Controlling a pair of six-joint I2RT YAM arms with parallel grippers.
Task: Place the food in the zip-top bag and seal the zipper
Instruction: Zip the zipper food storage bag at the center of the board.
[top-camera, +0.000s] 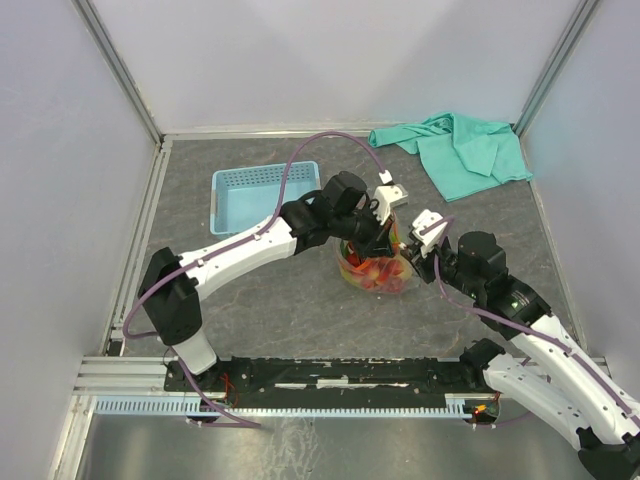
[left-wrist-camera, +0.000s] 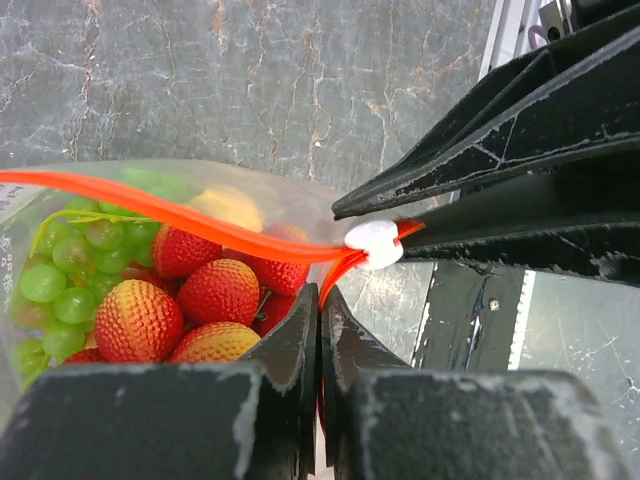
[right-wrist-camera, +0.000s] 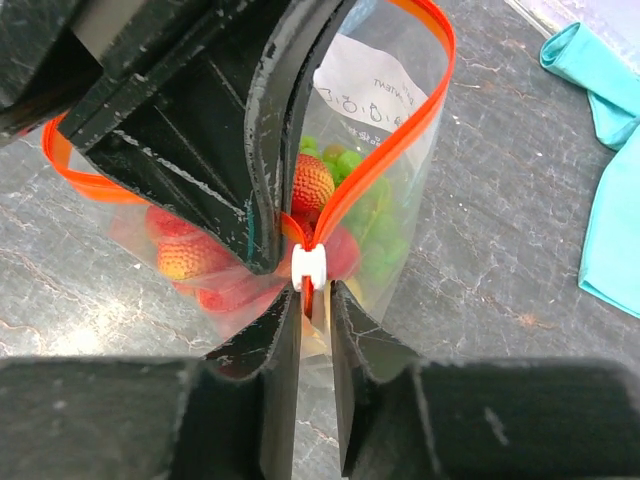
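The clear zip-top bag (top-camera: 375, 270) stands mid-table between both grippers, holding the food: red strawberries (left-wrist-camera: 215, 292), green grapes (left-wrist-camera: 60, 270) and a yellow fruit (left-wrist-camera: 228, 206). The orange zipper (left-wrist-camera: 180, 216) is spread open, its two strips meeting at a white slider (right-wrist-camera: 309, 267) at one end. My left gripper (left-wrist-camera: 320, 296) is shut on the bag's edge just below the slider. My right gripper (right-wrist-camera: 317, 298) is slightly open at the zipper strip right behind the slider. The two grippers (top-camera: 385, 238) (top-camera: 418, 256) nearly touch.
A light blue lattice basket (top-camera: 245, 200) lies behind and left of the bag. A teal cloth (top-camera: 460, 150) is bunched at the back right, also showing in the right wrist view (right-wrist-camera: 610, 200). Metal frame rails border the mat.
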